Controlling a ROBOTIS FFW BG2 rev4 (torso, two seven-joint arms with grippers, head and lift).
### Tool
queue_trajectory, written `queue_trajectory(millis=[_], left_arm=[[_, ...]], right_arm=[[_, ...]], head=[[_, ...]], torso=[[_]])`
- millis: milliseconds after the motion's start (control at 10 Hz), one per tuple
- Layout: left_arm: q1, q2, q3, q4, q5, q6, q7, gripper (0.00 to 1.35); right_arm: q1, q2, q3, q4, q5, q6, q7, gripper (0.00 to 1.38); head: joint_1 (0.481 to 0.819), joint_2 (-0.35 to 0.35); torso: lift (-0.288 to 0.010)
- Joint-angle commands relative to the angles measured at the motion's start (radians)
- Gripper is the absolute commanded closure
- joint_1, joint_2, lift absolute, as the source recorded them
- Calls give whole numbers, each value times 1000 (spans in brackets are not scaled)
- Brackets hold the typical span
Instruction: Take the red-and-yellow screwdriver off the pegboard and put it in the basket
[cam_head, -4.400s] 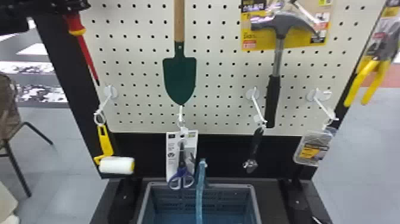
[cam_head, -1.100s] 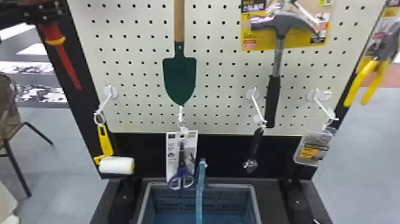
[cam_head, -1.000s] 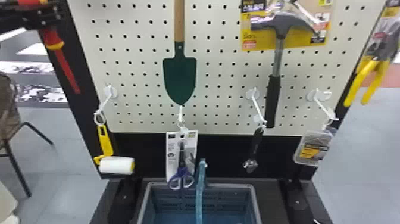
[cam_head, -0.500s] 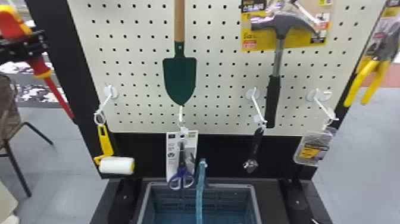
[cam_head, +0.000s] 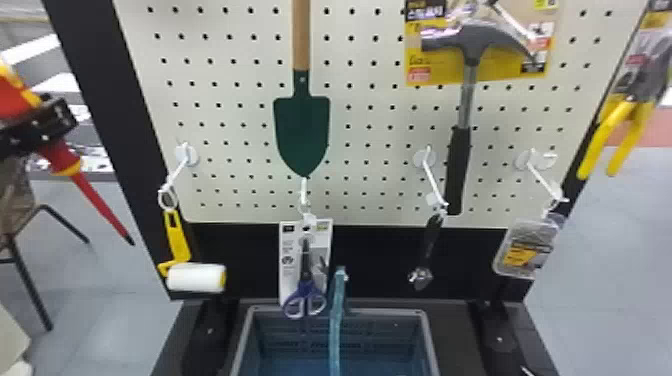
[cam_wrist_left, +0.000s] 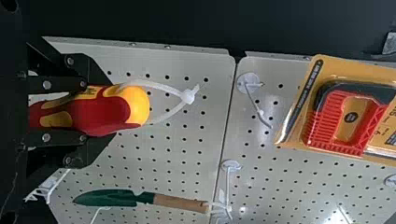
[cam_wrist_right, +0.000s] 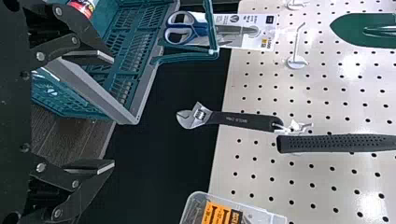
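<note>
At the left edge of the head view, my left gripper (cam_head: 42, 122) is shut on the red-and-yellow screwdriver (cam_head: 97, 200), whose red shaft slants down to the right, off the pegboard (cam_head: 240, 150). In the left wrist view, the left gripper (cam_wrist_left: 58, 109) clasps the handle of the screwdriver (cam_wrist_left: 107, 111), a white tie looped at its yellow end. The basket (cam_head: 430, 345) stands below the board. My right gripper (cam_wrist_right: 112, 112) is open with nothing between its fingers, beside the basket (cam_wrist_right: 133, 100).
A yellow-handled roller (cam_head: 195, 277) hangs at the board's lower left, between screwdriver and basket. Scissors (cam_head: 305, 295) hang over the basket's back rim, beside its upright blue-green handle (cam_head: 337, 320). A trowel (cam_head: 302, 130) hangs above the scissors; a hammer (cam_head: 459, 165) and wrench (cam_head: 429, 250) hang further right.
With the screwdriver in it, my left gripper has come down from the upper left, after a shift to the left. More of the screwdriver's handle shows. The hanging tools have kept their places.
</note>
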Motion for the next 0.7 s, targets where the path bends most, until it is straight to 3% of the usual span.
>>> queue_trajectory(millis=[0, 100, 500, 600], left_arm=[[36, -47, -9, -30, 6, -3, 26, 1193], [46, -74, -17, -30, 9, -12, 38, 1194], [113, -252, -28, -37, -20, -80, 58, 1193], [139, -286, -37, -37, -46, -98, 60, 1193]], right_arm=[[0, 1, 1, 2, 1, 0, 0, 478], [-2, 1, 1, 2, 1, 0, 0, 479], [-2, 1, 1, 2, 3, 2, 0, 478], [-2, 1, 1, 2, 3, 2, 0, 478]], head=[[549, 0], [549, 0], [549, 0], [549, 0]], torso=[[-100], [-100], [-100], [-100]])
